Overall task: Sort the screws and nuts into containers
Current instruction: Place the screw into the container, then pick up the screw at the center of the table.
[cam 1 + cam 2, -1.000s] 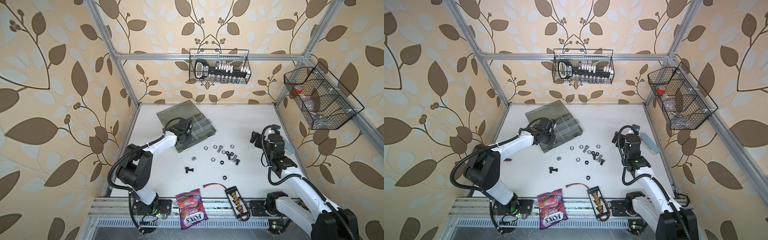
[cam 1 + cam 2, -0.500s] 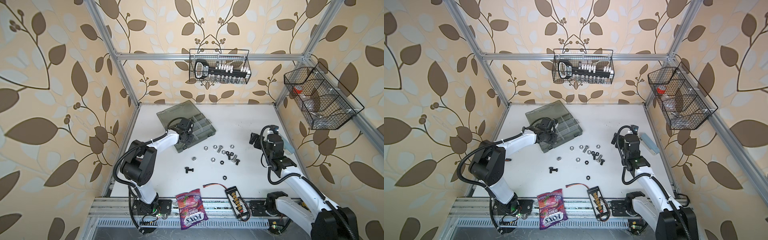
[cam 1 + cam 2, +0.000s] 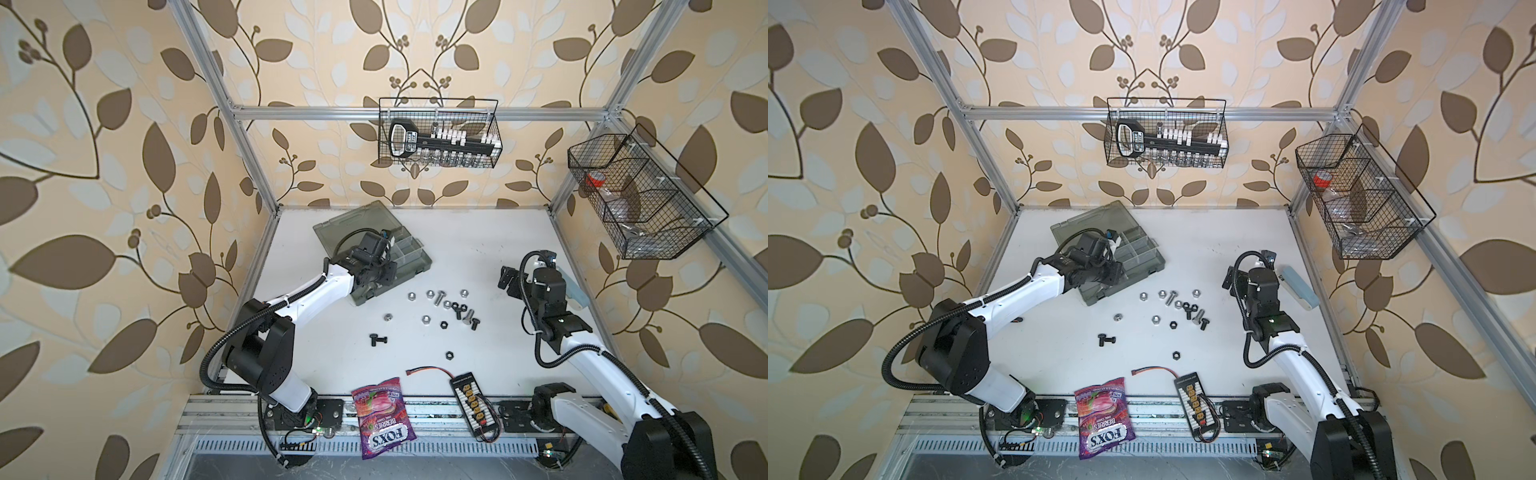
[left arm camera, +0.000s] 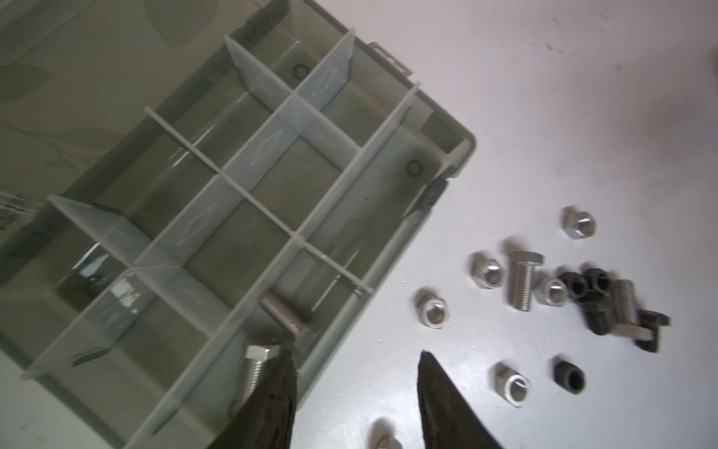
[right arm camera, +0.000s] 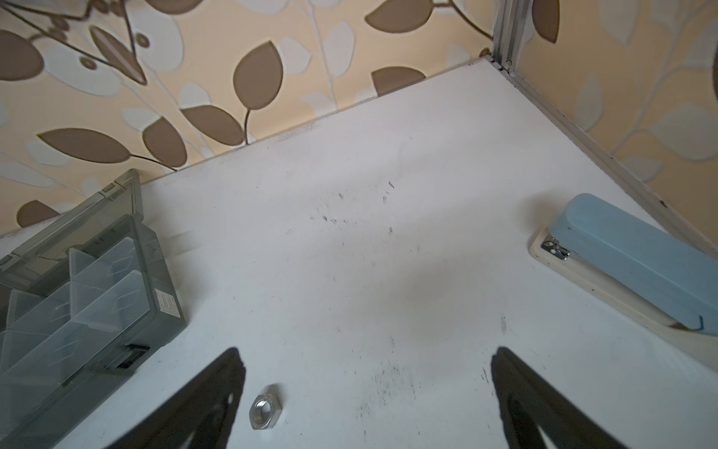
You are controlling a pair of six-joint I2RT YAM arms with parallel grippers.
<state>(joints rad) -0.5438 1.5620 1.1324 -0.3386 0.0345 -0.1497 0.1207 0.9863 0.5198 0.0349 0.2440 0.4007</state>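
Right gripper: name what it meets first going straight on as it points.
Probably the bare white table ahead of the right gripper, though depth is unclear; a silver nut lies just inside one finger, the stapler aside.

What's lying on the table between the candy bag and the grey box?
Going up from the candy bag, there is a black screw, then a silver nut closer to the grey box. Both top views show them.

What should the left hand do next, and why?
Probably lift the left hand off the case and swing it toward the loose nuts and screws on the table. Its jaws stand open and empty, and two silver screws lie in the case, so that drop looks done.
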